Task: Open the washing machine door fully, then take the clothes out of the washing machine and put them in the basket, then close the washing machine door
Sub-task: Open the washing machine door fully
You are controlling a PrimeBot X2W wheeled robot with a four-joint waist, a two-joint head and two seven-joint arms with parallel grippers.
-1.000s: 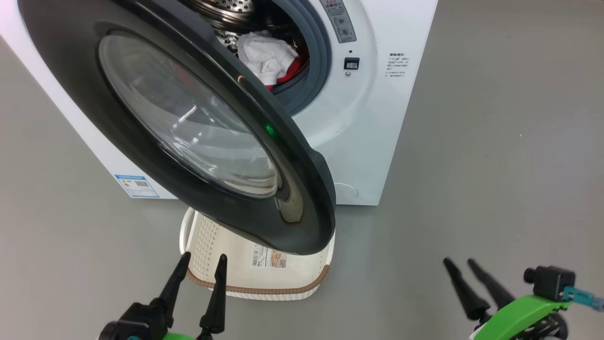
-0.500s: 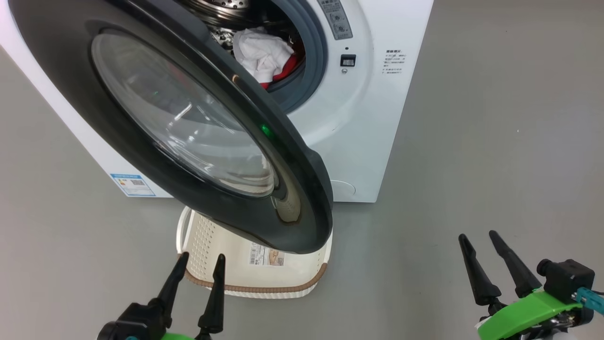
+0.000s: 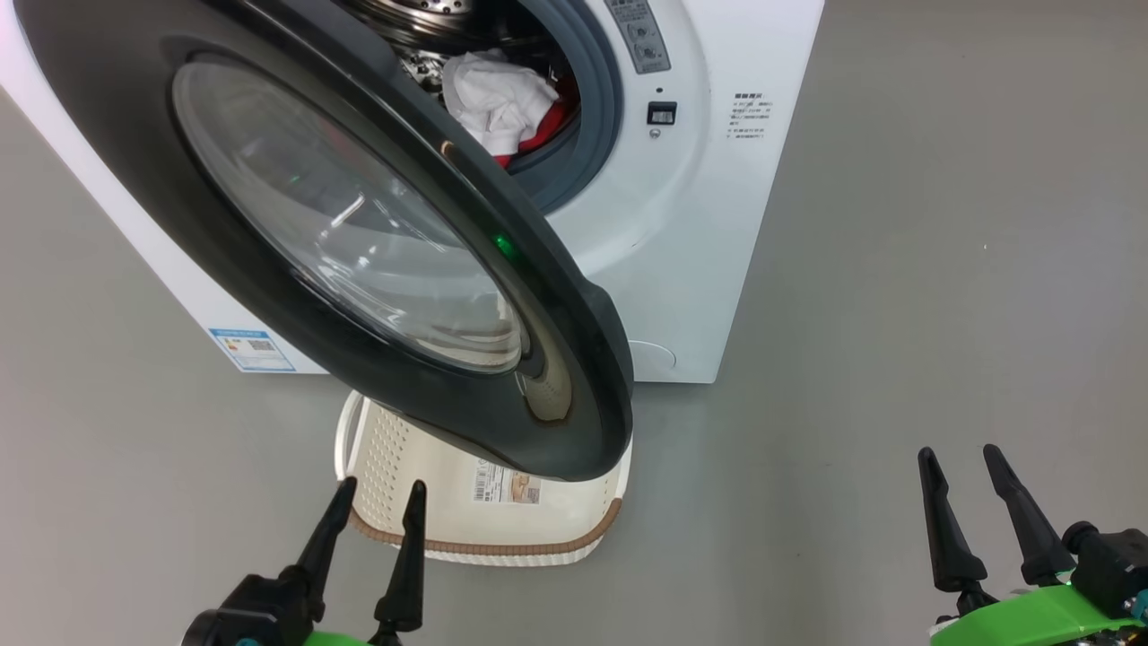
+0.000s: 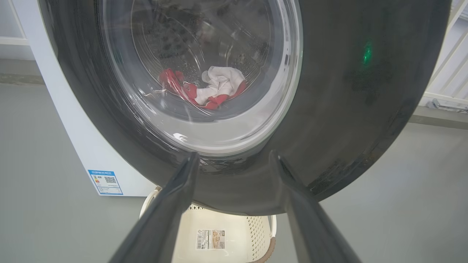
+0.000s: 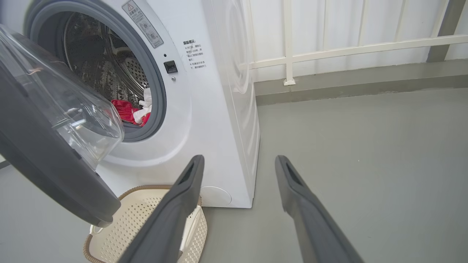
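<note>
— Where do the big things sit against the hands?
— The washing machine stands far and left of centre on the grey floor. Its washing machine door, hinged on the left, is swung partway out toward the near side. The left hand is near and left, with its two fingers spread and holding nothing. They point at the door's lower black rim. In the left wrist view that rim stands just beyond the fingertips, apart from them as far as I can tell.
— And the other hand?
— The right hand is at the near right over the floor, fingers parted, gripping nothing. It is well apart from the machine's right corner.
— The basket?
— The basket stands on the floor at the machine's foot, under the door's low edge and just beyond the left hand. The clothes lie in the drum, a white piece on red fabric, far from both hands.
— Any writing?
— A blue label sticker with a QR code is on the machine's lower left front. A grey warning sticker with a red triangle sits beside the door opening. There is a block of small print right of the latch. A barcode label is on the basket's bottom. I can't read any of the text.
</note>
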